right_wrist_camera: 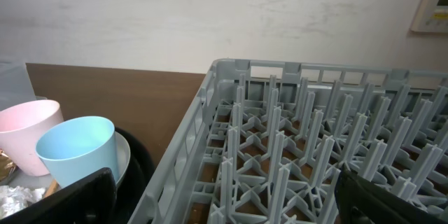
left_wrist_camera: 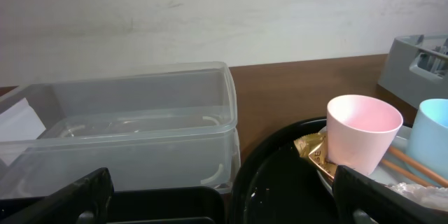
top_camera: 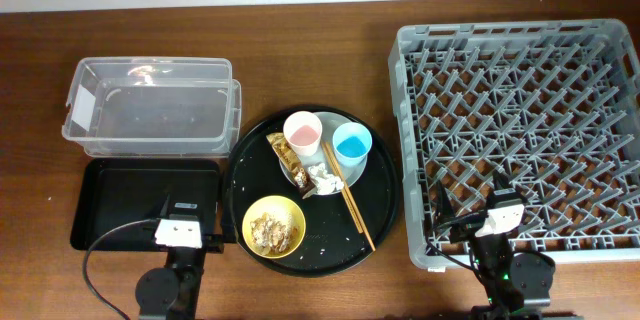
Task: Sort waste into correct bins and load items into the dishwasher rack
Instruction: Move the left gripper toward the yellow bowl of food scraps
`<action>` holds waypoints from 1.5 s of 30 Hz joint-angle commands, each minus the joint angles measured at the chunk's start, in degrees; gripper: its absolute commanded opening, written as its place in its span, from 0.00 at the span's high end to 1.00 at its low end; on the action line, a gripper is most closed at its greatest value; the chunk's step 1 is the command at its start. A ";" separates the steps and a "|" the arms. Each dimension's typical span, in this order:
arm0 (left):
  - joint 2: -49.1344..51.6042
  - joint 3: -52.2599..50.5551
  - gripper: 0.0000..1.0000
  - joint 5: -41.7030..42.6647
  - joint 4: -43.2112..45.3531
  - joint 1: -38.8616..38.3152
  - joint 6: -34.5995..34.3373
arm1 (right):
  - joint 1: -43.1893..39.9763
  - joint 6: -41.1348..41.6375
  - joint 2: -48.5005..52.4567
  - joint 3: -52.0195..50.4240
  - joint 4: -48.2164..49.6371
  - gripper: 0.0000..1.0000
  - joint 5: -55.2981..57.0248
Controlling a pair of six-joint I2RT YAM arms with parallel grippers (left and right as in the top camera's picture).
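Note:
A pink cup (top_camera: 302,133) and a blue cup (top_camera: 352,144) stand on a pale plate (top_camera: 358,172), with a gold-brown wrapper (top_camera: 288,158), a white tissue (top_camera: 322,178) and chopsticks (top_camera: 352,208). In front, a yellow bowl (top_camera: 273,226) holds tan scraps. The clear box (top_camera: 150,105) and the shallow black tray (top_camera: 125,205) lie to the left, the grey rack (top_camera: 520,125) to the right. My left gripper (top_camera: 187,212) hangs open over the black tray's near edge. My right gripper (top_camera: 478,202) is open above the rack's near-left corner. Both hold nothing.
The cups, plate and bowl sit in a large round black tray (top_camera: 240,185) between bins and rack, with rice grains scattered on it. A wall stands behind the table. Bare wood shows between the clear box and the rack.

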 commanded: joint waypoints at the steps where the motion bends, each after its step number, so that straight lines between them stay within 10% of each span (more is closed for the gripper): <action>1: -0.59 -0.48 0.01 -0.39 0.00 -0.22 -0.17 | -0.37 -0.15 -0.37 -0.31 -0.28 0.02 0.48; 45: -0.59 -0.44 0.01 4.37 0.61 -0.22 -0.20 | -0.37 -0.15 -0.37 -0.31 -0.28 0.02 0.48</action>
